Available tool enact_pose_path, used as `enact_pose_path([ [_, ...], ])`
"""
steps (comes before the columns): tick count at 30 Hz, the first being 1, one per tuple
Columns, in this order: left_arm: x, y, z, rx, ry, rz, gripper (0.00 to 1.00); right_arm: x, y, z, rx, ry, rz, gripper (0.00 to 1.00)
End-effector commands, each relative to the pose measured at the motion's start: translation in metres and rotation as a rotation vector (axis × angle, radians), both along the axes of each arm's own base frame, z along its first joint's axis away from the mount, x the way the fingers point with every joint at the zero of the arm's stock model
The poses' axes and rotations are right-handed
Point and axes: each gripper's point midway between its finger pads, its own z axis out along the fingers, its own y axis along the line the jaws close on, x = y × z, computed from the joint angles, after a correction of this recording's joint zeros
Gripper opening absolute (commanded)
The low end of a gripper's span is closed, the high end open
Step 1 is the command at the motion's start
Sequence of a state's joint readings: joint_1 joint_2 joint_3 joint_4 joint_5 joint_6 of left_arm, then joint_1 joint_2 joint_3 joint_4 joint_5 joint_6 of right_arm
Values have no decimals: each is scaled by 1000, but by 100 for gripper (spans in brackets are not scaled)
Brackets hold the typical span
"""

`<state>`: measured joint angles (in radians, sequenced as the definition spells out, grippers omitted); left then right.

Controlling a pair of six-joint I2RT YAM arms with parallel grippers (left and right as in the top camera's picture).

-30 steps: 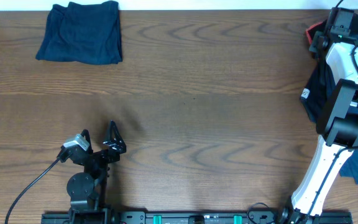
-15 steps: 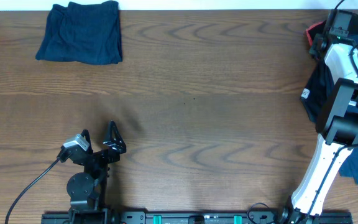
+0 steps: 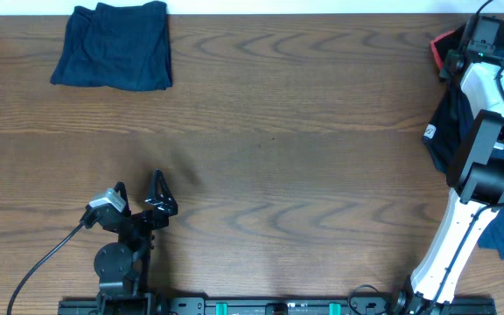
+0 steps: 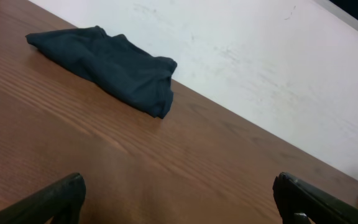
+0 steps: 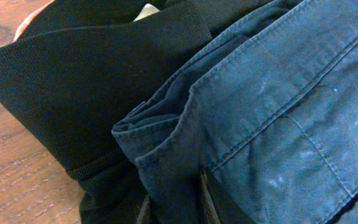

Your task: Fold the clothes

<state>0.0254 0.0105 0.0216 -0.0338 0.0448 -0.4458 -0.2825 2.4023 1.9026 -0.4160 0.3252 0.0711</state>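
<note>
**Two robot arms: one tucked low, one reaching far**

The left arm (image 3: 116,258) sits folded near its base, and the left gripper (image 3: 138,185) has its jaws spread wide. The right arm (image 3: 451,234) stretches fully forward. The right gripper (image 3: 482,33) points down, and its fingers are too hidden to judge.

No legible text, brand, number or sign anywhere.
- Small white mark (image 3: 428,133) on black fabric garment (image 3: 442,118) at right table edge, overhead view: too small to read.
- Pale tab (image 5: 146,9) poking out above the same black fabric, right wrist view: lettering cannot be made out.
</note>
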Motion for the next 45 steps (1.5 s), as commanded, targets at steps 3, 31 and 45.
enact_pose_path([
  [3,-1,4,-16,0,48,24,98,-5,-13,-9,-6,19,-30,5],
  [31,-1,4,-16,0,48,24,98,-17,-16,66,-10,-79,-121,1],
  [45,-1,4,-16,0,48,24,98,-22,-17,87,-27,-92,-131,6],
])
